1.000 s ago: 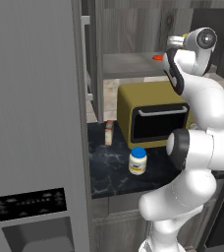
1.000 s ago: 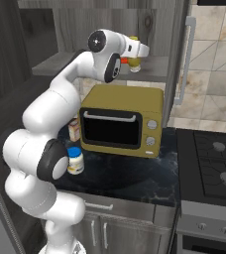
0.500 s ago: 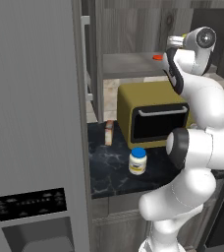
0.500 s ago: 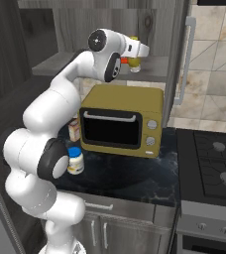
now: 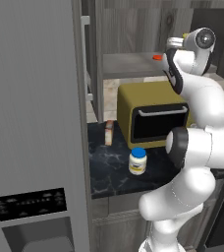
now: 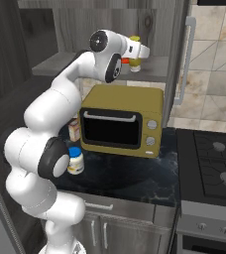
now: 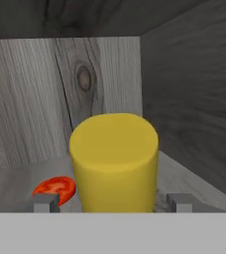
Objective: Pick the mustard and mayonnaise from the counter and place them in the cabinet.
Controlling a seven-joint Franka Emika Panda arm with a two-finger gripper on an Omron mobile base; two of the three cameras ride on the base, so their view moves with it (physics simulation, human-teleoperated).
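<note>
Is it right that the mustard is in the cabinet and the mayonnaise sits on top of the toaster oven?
Not quite. The mustard is in the cabinet, but the left base view shows the mayonnaise on the counter in front of the toaster oven.

Place: we see a rendered home kitchen
Evidence: we note a toaster oven [image 6: 121, 120] on a black marble counter [image 6: 135, 181]; a stove [image 6: 214, 166]; a fridge [image 5: 33, 128]; a wall cabinet [image 6: 110, 30]; tiled backsplash [image 6: 211, 84]

- I see mayonnaise [image 5: 138, 161] upright on counter [image 5: 109, 170], just before toaster oven [image 5: 151, 113].
- Tan box [image 5: 109, 133] left of oven.
- Red disc [image 5: 157, 57] on cabinet [image 5: 126, 61] shelf.
</note>
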